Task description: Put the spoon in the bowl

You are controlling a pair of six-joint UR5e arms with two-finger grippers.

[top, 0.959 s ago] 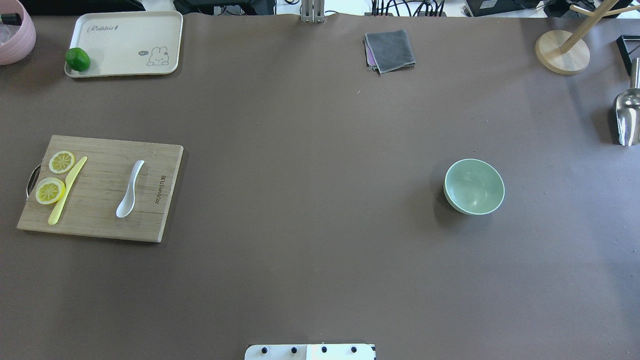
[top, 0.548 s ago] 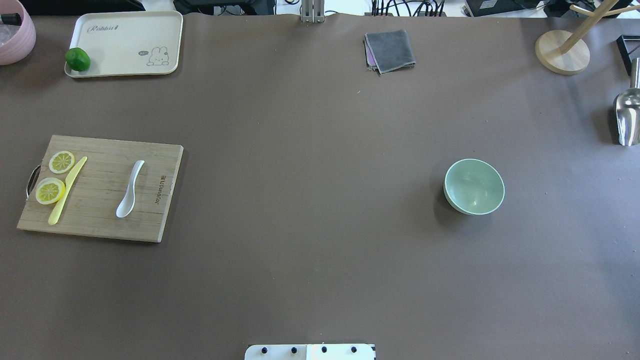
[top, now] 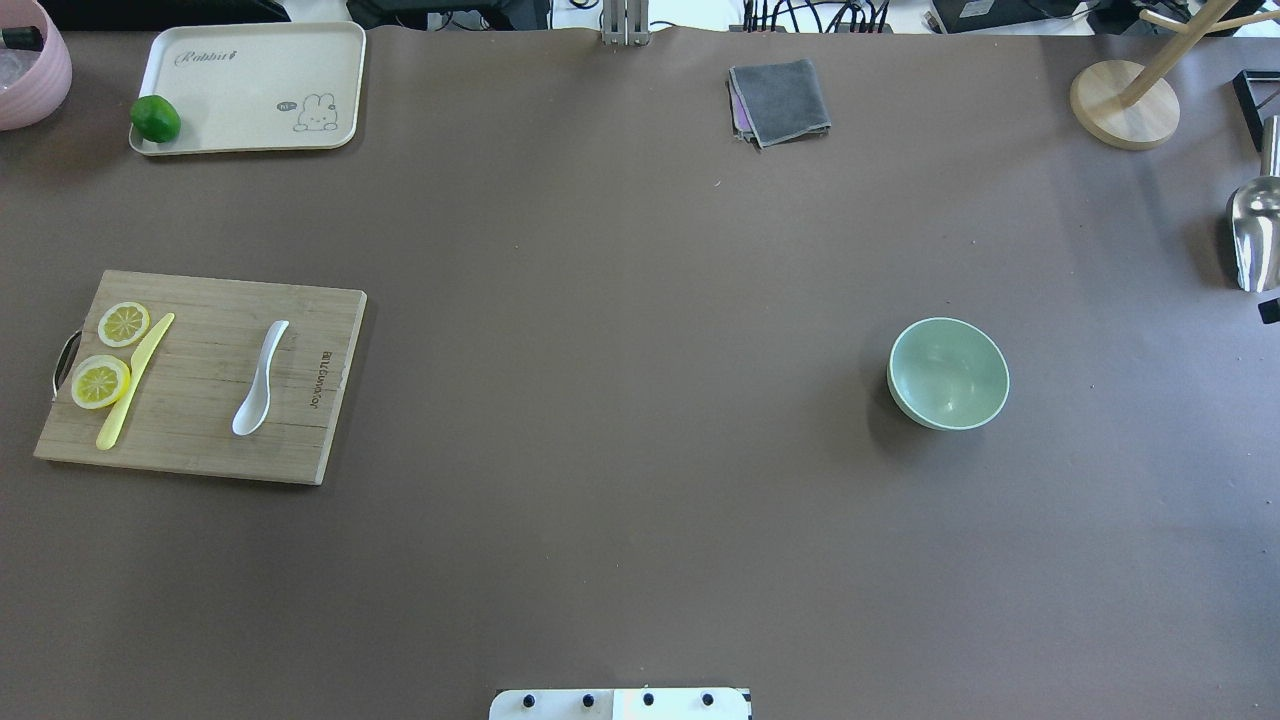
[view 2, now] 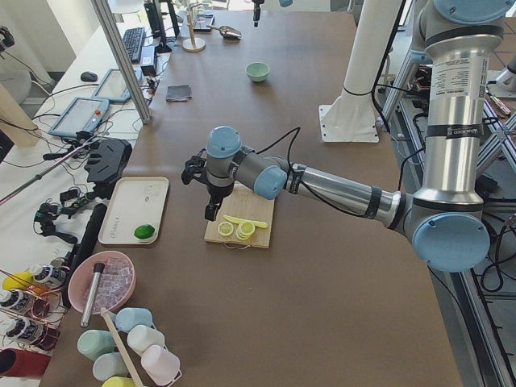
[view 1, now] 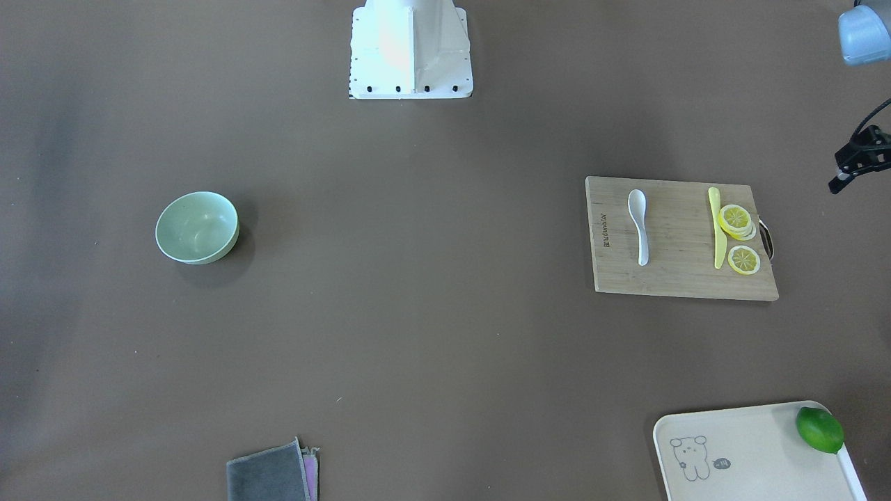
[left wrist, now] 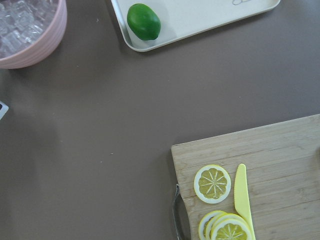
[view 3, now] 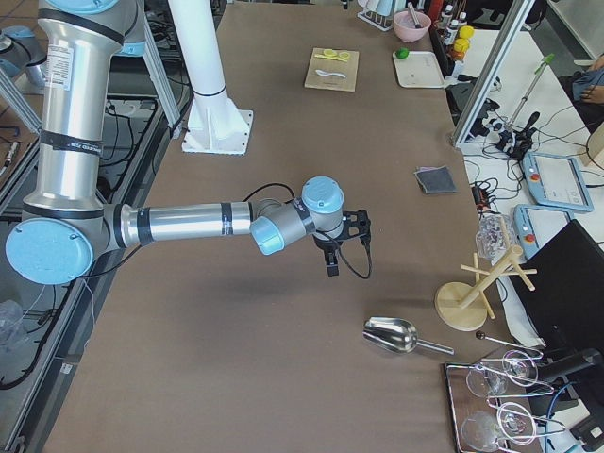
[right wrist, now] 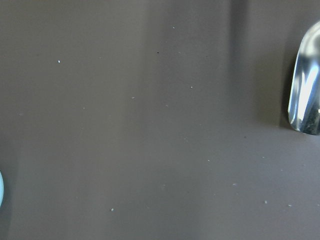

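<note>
The spoon (top: 258, 385) lies flat on the wooden cutting board (top: 200, 410) on the robot's left side of the surface (top: 620, 420), scoop end toward the robot base and handle pointing away. No gripper touches it. On the same board, toward its metal-handled end, lie a slim yellow knife (top: 135, 382) and lemon slices (top: 124, 324), well apart from the spoon. The bowl (top: 948, 373) stands upright and empty on the robot's right side of the surface, well apart from the board. The left gripper (view 2: 210, 215) hangs above the surface near the board's handle end; its wrist camera looks down on that end of the board, the lemon slices, a cream tray (left wrist: 200, 20) carrying a lime (left wrist: 144, 21), and a pink bowl of ice (left wrist: 30, 30). Whether this gripper is released or clenched cannot be told; it grasps nothing visible. The right gripper (view 3: 332, 269) hangs above bare surface between the bowl and a metal scoop (top: 1255, 235); its wrist camera shows the scoop at one edge and a sliver of the bowl rim at the other. Its state likewise cannot be told. A folded grey cloth (top: 780, 100) and a wooden stand (top: 1125, 105) sit along the far edge of the surface.
</note>
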